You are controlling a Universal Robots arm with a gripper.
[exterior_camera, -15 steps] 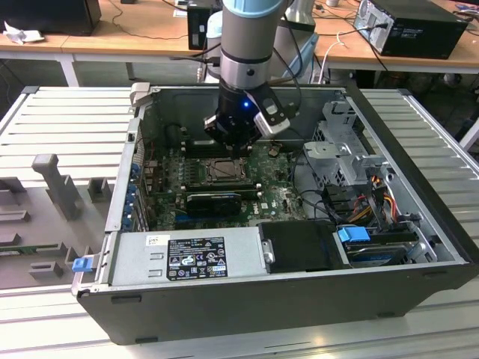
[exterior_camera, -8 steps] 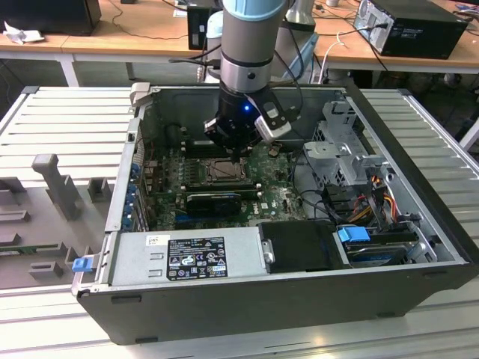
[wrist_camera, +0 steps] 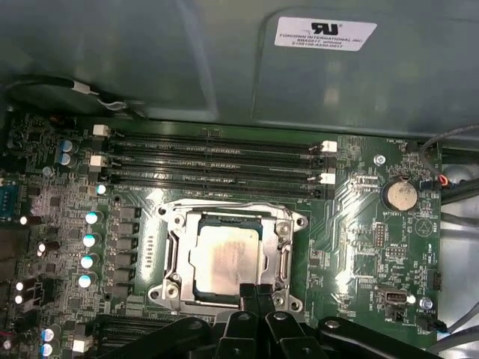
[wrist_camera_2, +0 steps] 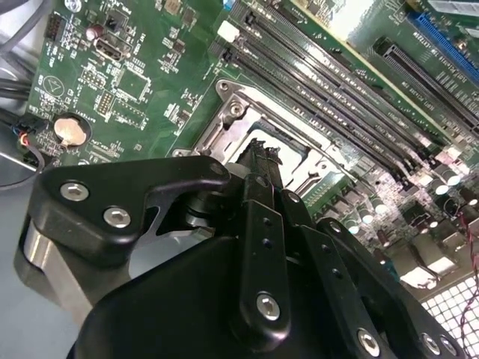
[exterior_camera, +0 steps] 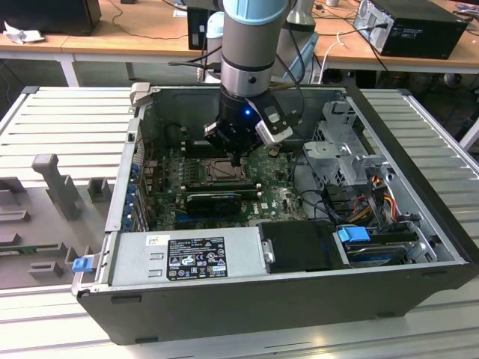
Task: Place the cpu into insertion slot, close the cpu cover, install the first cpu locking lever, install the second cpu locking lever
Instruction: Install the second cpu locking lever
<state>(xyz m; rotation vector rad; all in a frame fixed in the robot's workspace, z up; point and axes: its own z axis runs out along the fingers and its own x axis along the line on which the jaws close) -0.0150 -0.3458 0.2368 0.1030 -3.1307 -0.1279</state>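
The cpu (wrist_camera: 224, 258), a pale silver square with a brownish smear on top, lies flat in the insertion slot (wrist_camera: 174, 254) on the green board. The cpu cover (wrist_camera: 281, 239), a metal frame, lies down around it. My gripper (wrist_camera: 256, 290) is shut, its two black fingers pressed together. Their tips stand over the slot's edge, just beside the cpu. In the second wrist view the gripper (wrist_camera_2: 260, 153) reaches down to the insertion slot (wrist_camera_2: 299, 127). In the exterior view the gripper (exterior_camera: 236, 158) hangs inside the open computer case, right above the insertion slot (exterior_camera: 218, 169).
Long black memory slots (wrist_camera: 217, 161) run beside the socket, with a coin battery (wrist_camera: 398, 196) and a row of capacitors (wrist_camera: 90, 239) nearby. A black card (exterior_camera: 217, 200), the power supply (exterior_camera: 194, 258), the drive cage (exterior_camera: 337, 149) and cables crowd the case.
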